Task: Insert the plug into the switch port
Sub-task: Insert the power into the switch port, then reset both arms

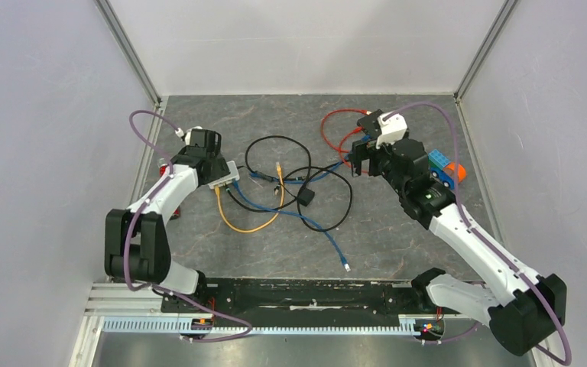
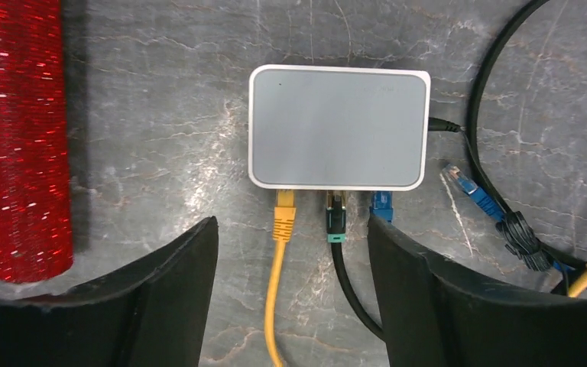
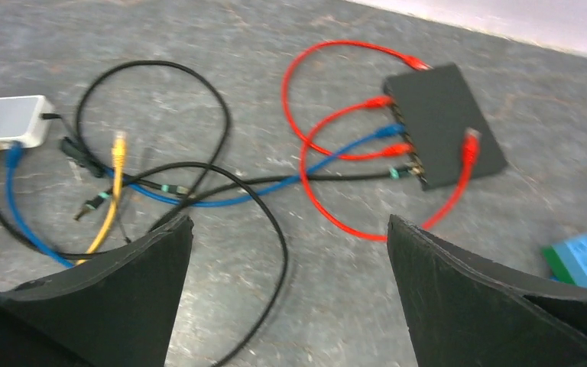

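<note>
The left gripper (image 2: 292,229) is hovering with fingers (image 2: 176,290) spread wide and empty over the grey switch (image 2: 338,126), whose near edge is holding yellow, black and blue plugs (image 2: 336,222) — a loose blue plug (image 2: 458,180) is lying just beside one corner. The right gripper (image 3: 290,222) is hanging fully agape, gripping nothing, above tangled cables (image 3: 214,202), with a free red plug (image 3: 470,144) seemingly resting atop the black switch (image 3: 443,126) ahead.

Loose blue plug (image 2: 459,180) beside grey switch (image 2: 338,126)
</note>
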Motion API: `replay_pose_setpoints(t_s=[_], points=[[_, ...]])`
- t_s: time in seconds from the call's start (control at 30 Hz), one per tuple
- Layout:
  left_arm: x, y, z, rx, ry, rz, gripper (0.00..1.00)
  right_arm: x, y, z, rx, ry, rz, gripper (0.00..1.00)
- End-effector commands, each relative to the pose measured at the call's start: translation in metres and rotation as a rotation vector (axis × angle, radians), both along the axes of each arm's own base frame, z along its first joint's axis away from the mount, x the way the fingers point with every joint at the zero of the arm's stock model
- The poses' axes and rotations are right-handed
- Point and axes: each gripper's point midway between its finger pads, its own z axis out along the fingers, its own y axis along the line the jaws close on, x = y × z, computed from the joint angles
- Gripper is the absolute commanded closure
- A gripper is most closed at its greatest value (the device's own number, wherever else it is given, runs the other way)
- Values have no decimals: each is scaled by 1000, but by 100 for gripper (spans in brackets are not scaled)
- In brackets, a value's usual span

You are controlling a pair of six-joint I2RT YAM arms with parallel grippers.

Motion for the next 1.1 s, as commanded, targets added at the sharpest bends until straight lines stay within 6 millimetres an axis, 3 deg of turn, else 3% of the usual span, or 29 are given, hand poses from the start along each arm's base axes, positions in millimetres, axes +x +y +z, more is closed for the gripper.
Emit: replay_pose_setpoints(t_s=[0.0,0.1,0.17,0.27,0.37,0.47,0.6,1.07], points=[[9,12,60,46,-165,12,23,-7,-44,39,9,-52,-216,2],[12,-14,103,-54,-287,-106,22,-18,-42,52,106,-53,-214,2],[9,-45,133,-176,-376,-244,21,-27,-39,48,124,-40,-184,2],[-11,-88,178,-344,-494,-459,20,-41,-43,42,122,-17,-170,2],[-42,-116,207,-448,-574,-636,20,-54,-48,41,127,-17,-164,2],[-66,-126,217,-491,-615,-710,20,-65,-58,46,153,-50,-186,2],[-85,-144,212,-543,-592,-790,19,-73,-60,45,187,-54,-181,2],[-94,-146,203,-503,-555,-820,19,-70,-64,37,187,-33,-221,2]])
